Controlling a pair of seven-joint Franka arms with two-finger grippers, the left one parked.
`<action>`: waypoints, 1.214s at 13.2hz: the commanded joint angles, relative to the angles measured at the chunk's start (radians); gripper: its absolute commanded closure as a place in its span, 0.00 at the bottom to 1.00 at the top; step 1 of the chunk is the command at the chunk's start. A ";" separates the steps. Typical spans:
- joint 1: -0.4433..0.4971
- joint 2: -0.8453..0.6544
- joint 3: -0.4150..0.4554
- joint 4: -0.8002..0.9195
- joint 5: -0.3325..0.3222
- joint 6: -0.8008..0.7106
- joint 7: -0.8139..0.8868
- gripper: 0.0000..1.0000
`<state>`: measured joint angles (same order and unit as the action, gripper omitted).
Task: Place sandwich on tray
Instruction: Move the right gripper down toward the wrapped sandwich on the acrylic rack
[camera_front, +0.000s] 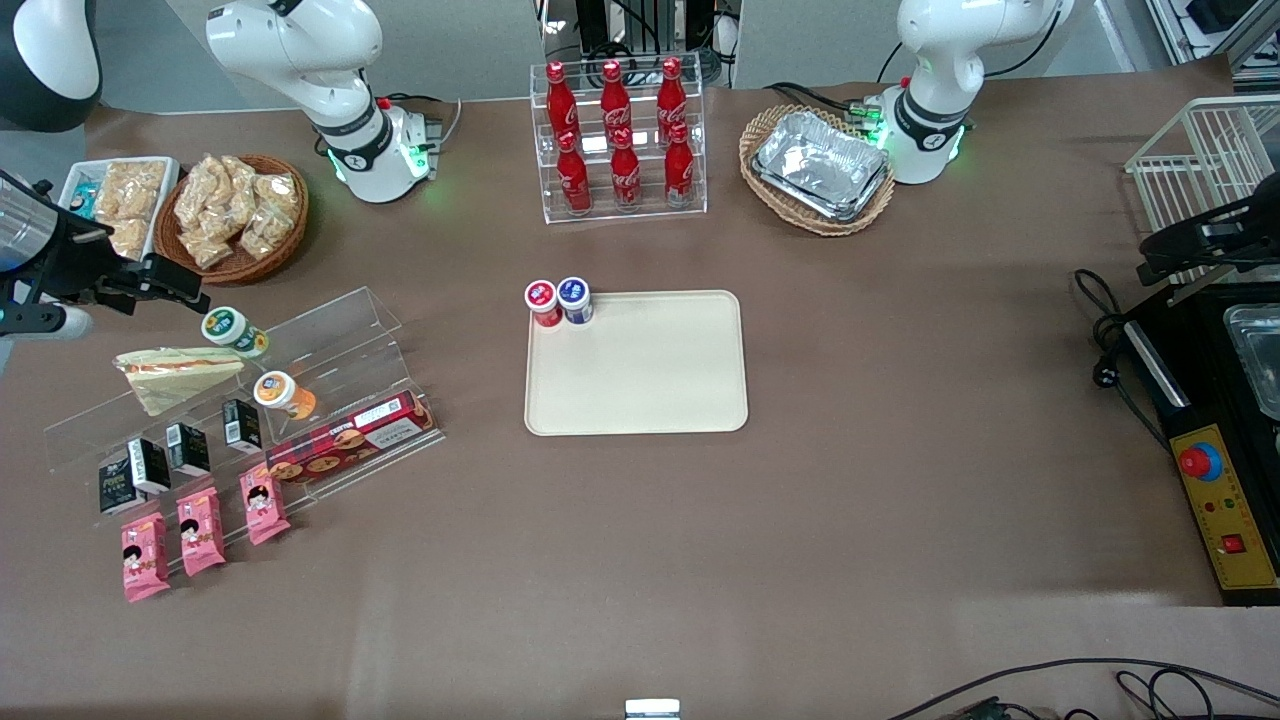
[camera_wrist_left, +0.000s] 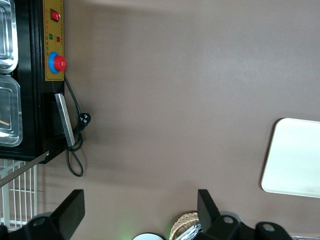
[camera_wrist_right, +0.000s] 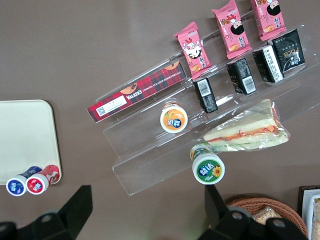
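The sandwich, a clear-wrapped triangular wedge of pale bread with orange filling, lies on a step of a clear acrylic shelf toward the working arm's end of the table. The cream-beige tray rests flat at the table's middle. My gripper hovers open above the table, a little farther from the front camera than the sandwich, with nothing between its fingers.
On the shelf sit a green-lidded cup, an orange-lidded cup, black cartons, a red cookie box and pink snack packs. Two small cups stand on the tray's corner. A wicker snack basket is beside the gripper.
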<state>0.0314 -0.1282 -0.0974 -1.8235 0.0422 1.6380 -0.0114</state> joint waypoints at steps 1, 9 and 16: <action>0.004 0.018 0.001 0.033 -0.012 -0.020 0.013 0.00; -0.013 0.030 -0.013 0.055 -0.005 -0.075 0.046 0.00; -0.016 0.012 -0.045 0.086 -0.019 -0.076 0.560 0.00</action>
<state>0.0193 -0.1185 -0.1359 -1.7607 0.0422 1.5876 0.3506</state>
